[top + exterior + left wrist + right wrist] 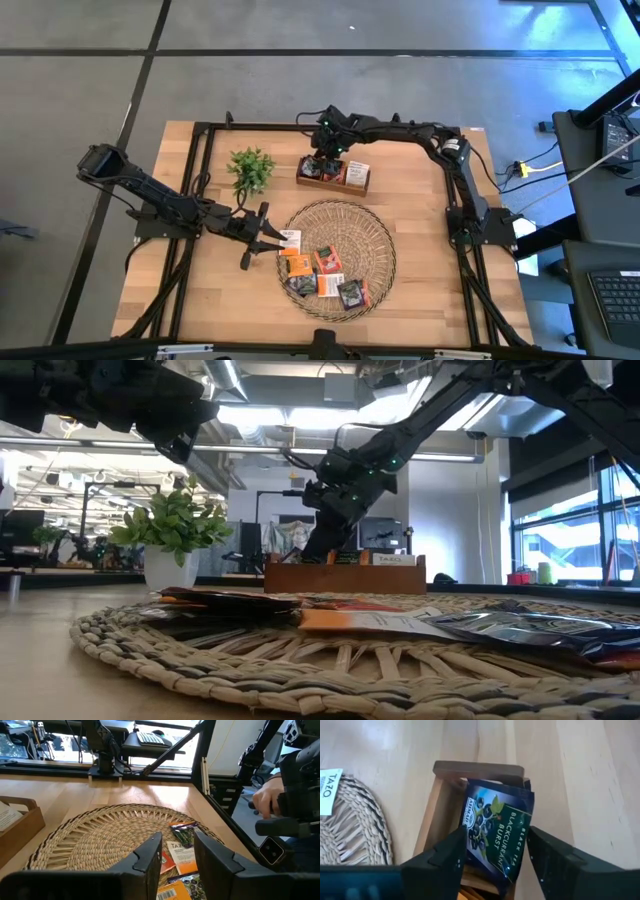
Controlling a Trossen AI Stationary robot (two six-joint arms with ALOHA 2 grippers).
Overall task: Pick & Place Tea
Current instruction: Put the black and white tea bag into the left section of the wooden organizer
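The right gripper [325,158] hangs over the brown wooden three-compartment box [334,173] at upper centre, fingers parted around a dark blackcurrant tea sachet [496,832] leaning in an end compartment; whether they grip it cannot be told. Other sachets [318,272] lie on the round woven tray [375,235]. The left gripper [262,232] waits at the tray's left edge, fingers half open, empty.

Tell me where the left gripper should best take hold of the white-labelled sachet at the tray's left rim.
Probably by its outer edge. The white sachet lies flat, overhanging the woven tray rim, right in front of the left gripper, whose fingers stand open. Coming in low from the tray's left, one finger could slide under the overhang and pinch it.
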